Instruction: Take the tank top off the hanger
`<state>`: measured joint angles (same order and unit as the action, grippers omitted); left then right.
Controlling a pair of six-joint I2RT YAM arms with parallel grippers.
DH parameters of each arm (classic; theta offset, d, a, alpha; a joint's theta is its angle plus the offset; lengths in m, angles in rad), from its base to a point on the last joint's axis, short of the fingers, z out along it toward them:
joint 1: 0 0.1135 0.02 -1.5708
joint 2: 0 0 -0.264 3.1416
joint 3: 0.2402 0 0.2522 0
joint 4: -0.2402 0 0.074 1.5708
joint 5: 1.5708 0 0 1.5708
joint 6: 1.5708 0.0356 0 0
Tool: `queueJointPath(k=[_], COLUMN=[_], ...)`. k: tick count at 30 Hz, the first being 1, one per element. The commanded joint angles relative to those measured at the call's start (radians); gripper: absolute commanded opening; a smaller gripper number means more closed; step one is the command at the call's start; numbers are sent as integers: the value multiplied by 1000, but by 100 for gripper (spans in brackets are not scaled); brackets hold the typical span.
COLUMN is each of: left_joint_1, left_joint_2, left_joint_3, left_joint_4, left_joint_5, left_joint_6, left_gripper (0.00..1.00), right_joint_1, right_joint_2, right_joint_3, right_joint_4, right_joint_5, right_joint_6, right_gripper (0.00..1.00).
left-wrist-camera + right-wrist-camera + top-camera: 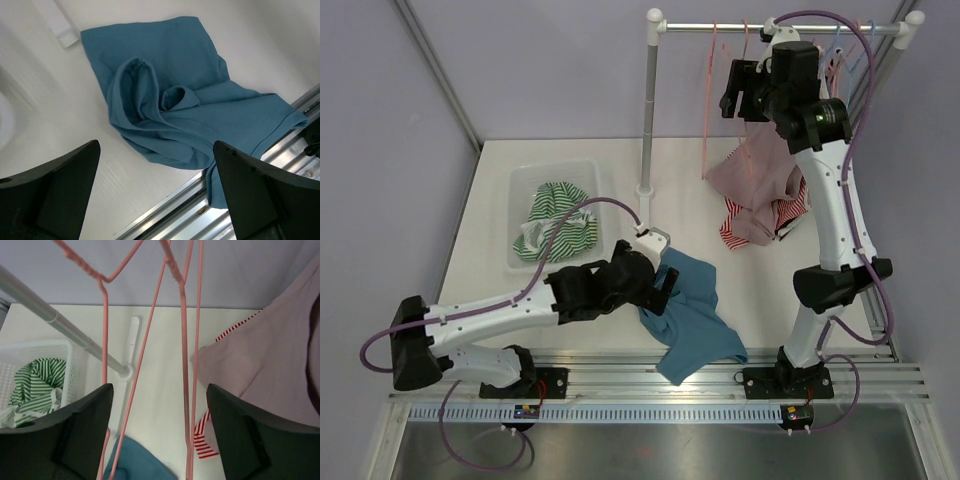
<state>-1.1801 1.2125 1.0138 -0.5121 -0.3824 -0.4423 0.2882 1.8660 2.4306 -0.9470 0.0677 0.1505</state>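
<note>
Right gripper [158, 390] open, bare pink hanger [104, 340] wires between its fingers at the rail [720, 27] — teal tank top [745, 180] slumped below, toward the table's [570, 160] front edge. We judge removal basically done; left gripper [156, 150] open too.

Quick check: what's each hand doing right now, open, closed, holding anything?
Left hand: open, empty, above the teal tank top.
Right hand: open around the pink hanger wires, gripping none.
</note>
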Motion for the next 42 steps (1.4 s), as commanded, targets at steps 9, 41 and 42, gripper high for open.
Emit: queueJointPath(k=[9, 41, 42], left_joint_1=[-23, -36, -27], left_joint_2=[344, 59, 32], left_joint_3=[40, 129, 150], left_joint_4=[236, -67, -100], left_joint_5=[102, -246, -266], left_joint_6=[-7, -93, -95], left_gripper=[99, 0, 0], right_joint_1=[11, 11, 11], right_joint_2=[-577, -1067, -1068], right_joint_3=[-531, -979, -985], right_joint_4=[91, 171, 174], right_joint_5=[-109, -302, -302], right_joint_6=[37, 89, 92], right_gripper=[100, 100, 99])
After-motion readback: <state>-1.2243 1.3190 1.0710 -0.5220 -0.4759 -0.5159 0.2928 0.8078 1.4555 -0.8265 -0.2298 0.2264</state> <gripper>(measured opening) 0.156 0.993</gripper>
